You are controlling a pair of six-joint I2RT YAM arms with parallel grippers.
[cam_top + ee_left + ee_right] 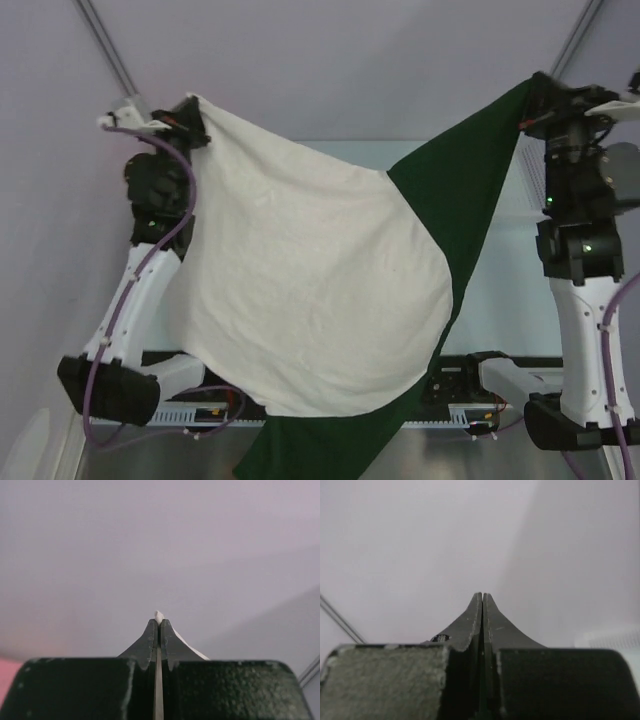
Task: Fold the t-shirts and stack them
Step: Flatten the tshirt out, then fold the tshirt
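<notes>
With our left claw (186, 122) pinched shut on a cream corner and our right claw (540, 100) clamped on a dark-green one, the cream-and-dark-green shirt (310, 280) hangs spread in mid-air, so we should lower both corners evenly, taut, onto the tabletop (490, 310).

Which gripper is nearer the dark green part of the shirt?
Right. The right gripper pinches the shirt's dark green corner; the left gripper holds the cream corner opposite.
</notes>
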